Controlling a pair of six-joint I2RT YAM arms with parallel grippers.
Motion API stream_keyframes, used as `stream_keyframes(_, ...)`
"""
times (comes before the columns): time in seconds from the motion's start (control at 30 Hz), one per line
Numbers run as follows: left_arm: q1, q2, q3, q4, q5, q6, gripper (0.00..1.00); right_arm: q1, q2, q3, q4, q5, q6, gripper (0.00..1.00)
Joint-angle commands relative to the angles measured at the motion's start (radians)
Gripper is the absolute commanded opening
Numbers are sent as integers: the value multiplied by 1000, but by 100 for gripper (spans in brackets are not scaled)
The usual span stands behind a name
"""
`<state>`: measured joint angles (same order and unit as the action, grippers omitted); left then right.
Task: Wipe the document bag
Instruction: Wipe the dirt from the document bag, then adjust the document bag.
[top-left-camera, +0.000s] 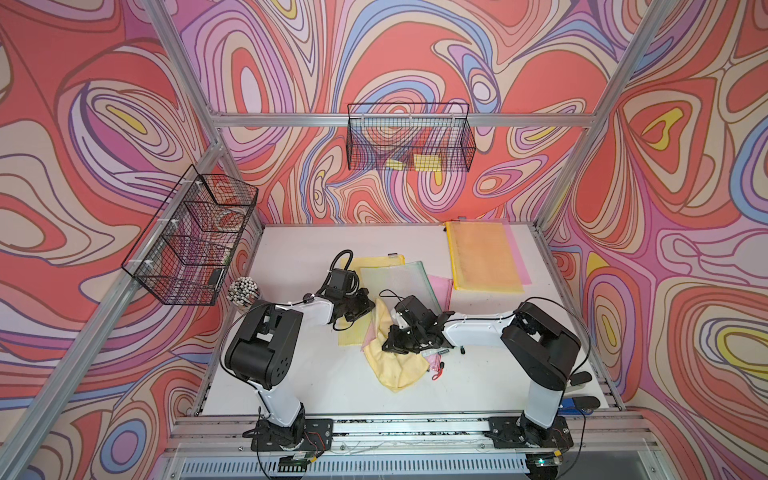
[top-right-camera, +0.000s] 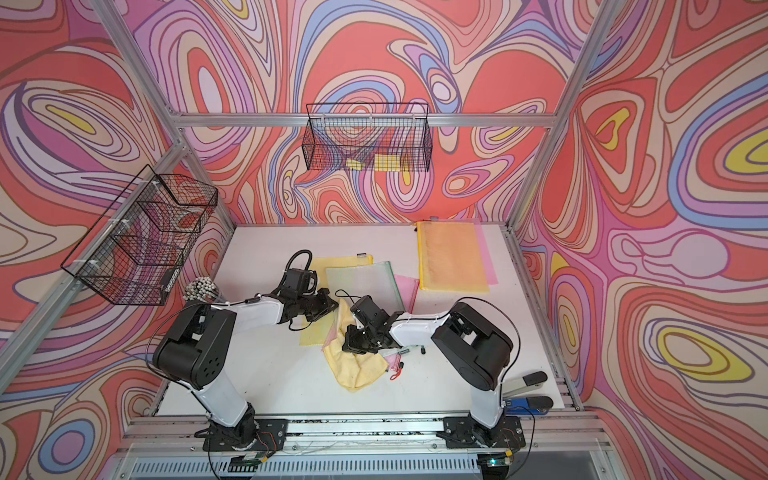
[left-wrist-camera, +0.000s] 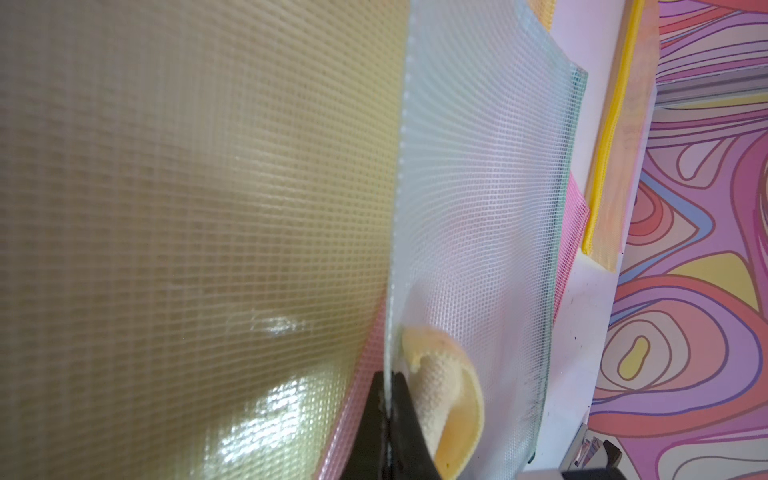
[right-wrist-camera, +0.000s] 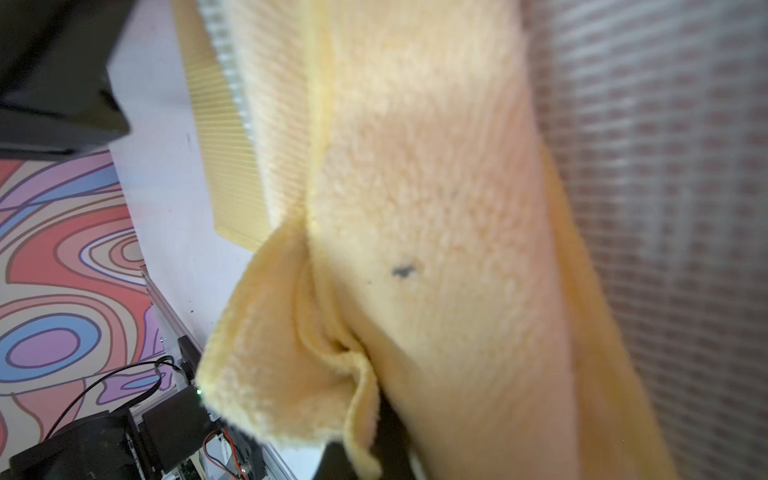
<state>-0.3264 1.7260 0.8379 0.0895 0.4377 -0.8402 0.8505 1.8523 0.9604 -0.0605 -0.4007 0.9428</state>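
Cloth (right-wrist-camera: 415, 208), yellow and fleecy, fills most of the right wrist view and hides nearly all of the right hand (top-left-camera: 395, 340). Only dark slivers of its jaws show at the fold, clenched on the fabric. A small dark speck sits on the nap. In both top views the cloth trails from that hand across the counter (top-left-camera: 332, 374) toward the near edge, and the arm covers the spot where cloth and bag meet.

The left hand (left-wrist-camera: 386, 415) is clamped on the edge of the document bag (left-wrist-camera: 478, 187), a clear mesh one with a green rim, whose sheet bows up from the grip. Through it a curl of the cloth shows, blurred. This bag lies mid-counter, overlapping a yellow bag (top-left-camera: 374, 266) and a pink bag (top-left-camera: 442, 286), both partly covered by the arms. A stack of bags (top-left-camera: 484, 257) rests well apart, by the far right corner. Small items (top-left-camera: 437, 374) beside the cloth's edge are too small to name.
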Motion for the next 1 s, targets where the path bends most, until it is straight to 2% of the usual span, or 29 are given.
stream_keyframes(0.0, 9, -37, 4, -29, -17, 16, 0, -16, -38, -43, -26, 48, 20, 0)
stream_keyframes(0.1, 15, -41, 3, -31, -18, 19, 0, -61, -88, -138, -27, 71, 41, 0)
stream_keyframes(0.3, 29, -54, -4, -42, -13, 33, 0, -295, -250, -347, -22, 16, 13, 0)
stream_keyframes(0.43, 41, -65, -14, -50, -13, 40, 0, -473, -334, -376, -115, -14, -70, 0)
stream_keyframes(0.53, 55, -80, -25, -53, -10, 45, 0, -567, -368, -347, -189, -20, -134, 0)
stream_keyframes(0.77, 107, -151, -41, -106, 12, 68, 0, -633, -366, -225, -288, -24, -209, 0)
stream_keyframes(0.87, 156, -252, -41, -176, 14, 99, 0, -634, -370, -192, -296, -29, -213, 0)
stream_keyframes(0.97, 198, -373, 4, -338, -54, 171, 0, -634, -377, -175, -307, -22, -222, 0)
